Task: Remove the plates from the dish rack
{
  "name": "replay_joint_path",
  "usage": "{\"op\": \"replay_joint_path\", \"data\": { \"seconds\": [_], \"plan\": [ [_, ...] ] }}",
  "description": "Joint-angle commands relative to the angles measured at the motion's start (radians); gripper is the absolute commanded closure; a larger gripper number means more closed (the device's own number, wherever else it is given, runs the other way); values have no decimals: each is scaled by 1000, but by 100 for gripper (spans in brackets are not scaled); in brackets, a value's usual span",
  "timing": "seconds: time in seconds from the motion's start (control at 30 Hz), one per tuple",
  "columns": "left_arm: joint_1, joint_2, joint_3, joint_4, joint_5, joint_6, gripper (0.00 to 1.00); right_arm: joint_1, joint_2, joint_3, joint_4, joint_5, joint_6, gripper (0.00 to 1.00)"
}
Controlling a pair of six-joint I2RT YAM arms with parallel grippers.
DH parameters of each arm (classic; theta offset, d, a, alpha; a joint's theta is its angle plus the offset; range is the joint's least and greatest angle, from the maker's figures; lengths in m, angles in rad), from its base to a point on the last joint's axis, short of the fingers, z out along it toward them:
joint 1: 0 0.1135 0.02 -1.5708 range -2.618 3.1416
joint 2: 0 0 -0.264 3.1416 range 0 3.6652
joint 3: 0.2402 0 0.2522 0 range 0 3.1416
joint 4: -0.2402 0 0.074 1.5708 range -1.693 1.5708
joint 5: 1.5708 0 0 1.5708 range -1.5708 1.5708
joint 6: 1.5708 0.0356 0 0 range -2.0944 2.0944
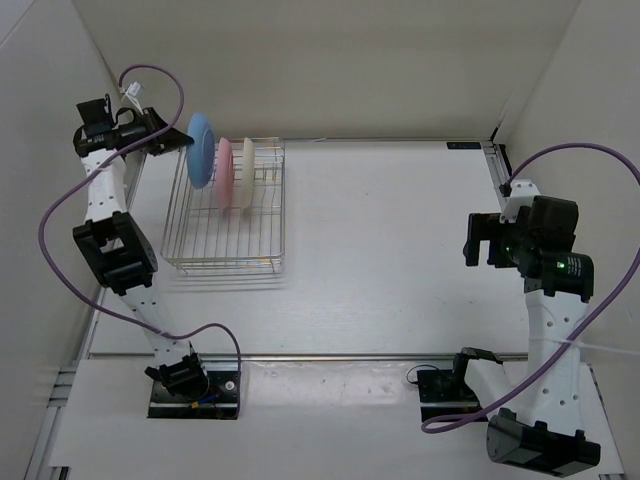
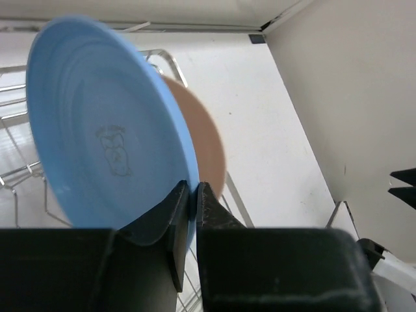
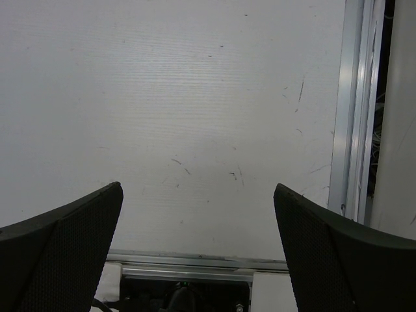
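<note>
1. Three plates stand on edge in a row at the far end of the dish rack point(image 1: 222, 267): the light blue plate point(image 1: 200, 150), the pink plate point(image 1: 225, 172) and the cream-white plate point(image 1: 248, 176).
2. We see the light blue plate at the rack's far left corner, reaching higher than the other two. We cannot tell whether it touches the wires.
3. We find the left gripper point(image 1: 183, 141), at the rack's far left corner, pinched narrow on the light blue plate's rim, with one finger against each face. The left wrist view shows this closely.
4. We see the pink plate in the rack between the light blue plate and the cream-white plate, just beside each.
5. We see the right gripper point(image 1: 479, 240) over the bare table point(image 1: 400, 200), well to the right of the rack. Its fingers are spread wide and hold nothing.
</note>
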State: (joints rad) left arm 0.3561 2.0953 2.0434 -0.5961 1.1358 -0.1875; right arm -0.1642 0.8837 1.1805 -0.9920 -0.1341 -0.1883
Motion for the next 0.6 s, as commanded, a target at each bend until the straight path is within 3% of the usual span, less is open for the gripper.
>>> {"op": "replay_joint_path", "data": {
  "seconds": [0.0, 0.4, 0.47, 0.57],
  "plan": [
    [3, -135, 52, 30, 68, -25, 89, -6, -12, 4, 30, -10, -8, 0],
    [3, -299, 175, -51, 154, -30, 89, -6, 82, 65, 21, -12, -8, 0],
    [-26, -342, 198, -125, 154, 70, 89, -6, 121, 154, -16, -22, -8, 0],
    [-152, -438, 164, -312, 6, 310, 89, 23, 268, 368, -124, -50, -30, 0]
  ]
}}
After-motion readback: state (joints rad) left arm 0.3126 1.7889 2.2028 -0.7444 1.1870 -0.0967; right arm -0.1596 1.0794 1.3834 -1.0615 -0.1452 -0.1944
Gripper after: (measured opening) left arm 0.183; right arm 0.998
